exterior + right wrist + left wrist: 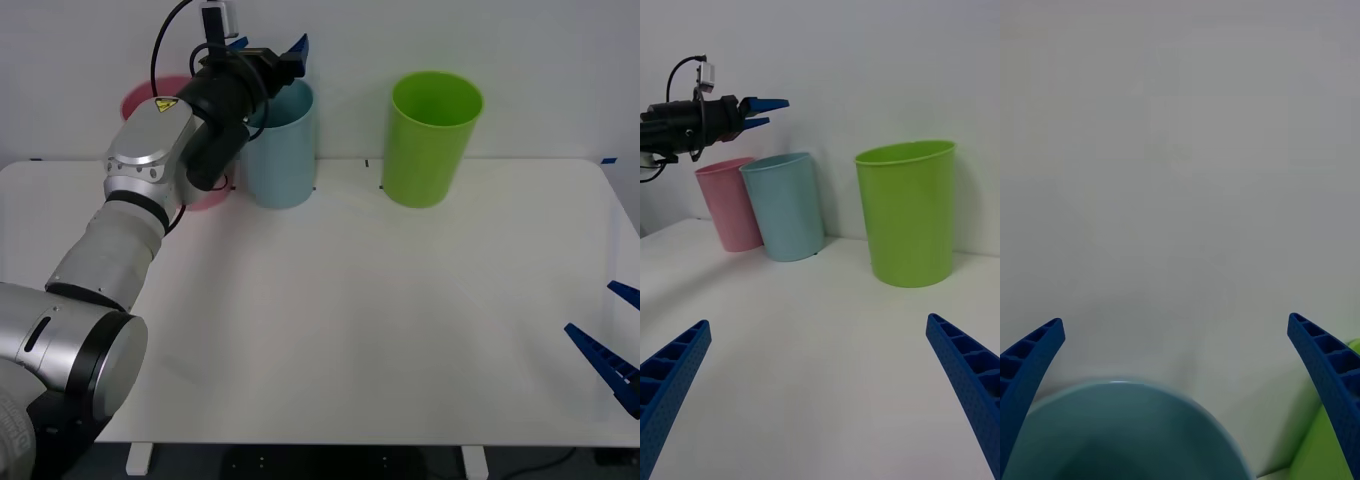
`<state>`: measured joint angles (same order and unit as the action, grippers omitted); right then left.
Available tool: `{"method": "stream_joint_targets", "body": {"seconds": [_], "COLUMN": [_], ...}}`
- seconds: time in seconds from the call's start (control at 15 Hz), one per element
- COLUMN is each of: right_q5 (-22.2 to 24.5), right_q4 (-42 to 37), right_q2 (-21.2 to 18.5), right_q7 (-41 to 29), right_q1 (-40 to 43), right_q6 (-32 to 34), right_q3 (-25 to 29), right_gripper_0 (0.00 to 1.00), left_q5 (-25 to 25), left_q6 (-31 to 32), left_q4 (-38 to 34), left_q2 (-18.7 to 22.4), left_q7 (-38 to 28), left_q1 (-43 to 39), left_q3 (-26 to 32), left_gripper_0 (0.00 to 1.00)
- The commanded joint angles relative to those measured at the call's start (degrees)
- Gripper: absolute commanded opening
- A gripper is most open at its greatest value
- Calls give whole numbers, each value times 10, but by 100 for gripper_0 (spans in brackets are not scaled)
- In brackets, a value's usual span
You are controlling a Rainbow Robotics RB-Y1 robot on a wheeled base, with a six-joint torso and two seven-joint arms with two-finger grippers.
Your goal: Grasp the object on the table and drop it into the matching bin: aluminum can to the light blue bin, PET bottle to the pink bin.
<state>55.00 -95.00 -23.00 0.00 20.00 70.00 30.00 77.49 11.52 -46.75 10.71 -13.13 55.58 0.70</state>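
Front view: the white table [340, 320] spans the frame, its far edge, with rounded corners, running along the wall, its near edge visible at the bottom; the broad middle of the top is bare. Three bins stand in a row along the far edge: the pink bin [140, 95] mostly behind the left arm, the light blue bin [283, 150] just beside it, and a bright green bin [433, 138] well apart to the right. The left gripper [268, 47] hangs above the light blue bin's rim, fingers spread and holding nothing. The right gripper [618, 340] sits at the table's right edge, low and near, fingers apart and empty. Right wrist view: blue fingers [674, 375] wide at both corners, open tabletop between them; beyond stand the pink bin [728, 206], touching or nearly touching the light blue bin [786, 206], with a clear gap before the green bin [910, 214]; the left gripper [764, 110] hovers above the pale pair. Left wrist view: fingers [1330, 375] wide apart, the light blue bin's mouth [1120, 431] directly beneath, wall behind, the green bin's edge [1330, 450] at one corner. The aluminum can's whereabouts cannot be told.
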Motion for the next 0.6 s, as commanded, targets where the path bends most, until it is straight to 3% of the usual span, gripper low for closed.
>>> {"method": "stream_joint_targets", "body": {"seconds": [0.07,0.27,0.6], "right_q5": [0,0,0], "right_q4": [0,0,0], "right_q2": [0,0,0], "right_q7": [0,0,0], "right_q1": [0,0,0], "right_q6": [0,0,0], "right_q3": [0,0,0], "right_gripper_0": [100,100,100], "left_q5": [-48,-117,-180], "left_q6": [3,3,32], "left_q4": [-72,-136,-235], "left_q2": [19,61,127], "left_q7": [4,12,23], "left_q1": [-54,-108,-201], "left_q3": [-22,-63,-76], "left_gripper_0": [100,100,100]}}
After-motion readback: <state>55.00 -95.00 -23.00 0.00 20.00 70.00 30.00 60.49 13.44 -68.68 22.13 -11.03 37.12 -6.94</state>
